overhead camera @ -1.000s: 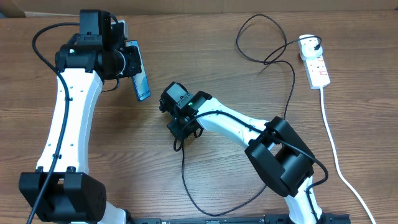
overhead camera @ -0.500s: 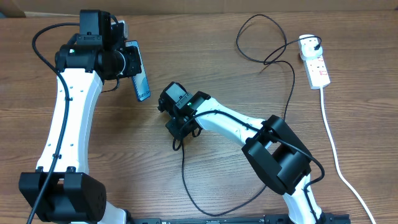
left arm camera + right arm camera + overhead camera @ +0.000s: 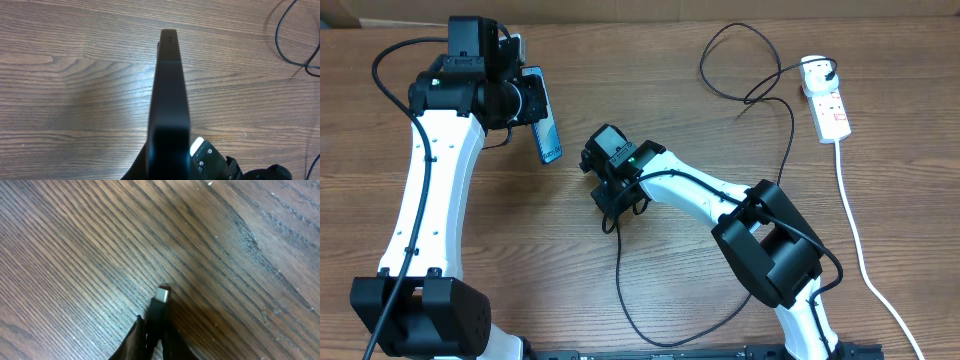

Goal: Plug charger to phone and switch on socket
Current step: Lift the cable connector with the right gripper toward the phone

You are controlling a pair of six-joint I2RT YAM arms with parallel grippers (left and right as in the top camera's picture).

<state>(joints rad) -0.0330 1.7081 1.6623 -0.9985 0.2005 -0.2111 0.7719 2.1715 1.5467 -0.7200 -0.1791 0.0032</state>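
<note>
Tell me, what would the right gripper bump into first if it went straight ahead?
Probably the bare wooden table: the right gripper, shut on the charger tip, faces only wood.

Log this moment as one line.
left gripper: shut on phone | right gripper: shut on charger tip | tip: not in phone | socket: untouched

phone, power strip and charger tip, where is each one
phone (image 3: 550,138): overhead view, on its blue screen
power strip (image 3: 833,118): overhead view, middle of its white body
charger tip (image 3: 161,295): right wrist view, on the metal end
</note>
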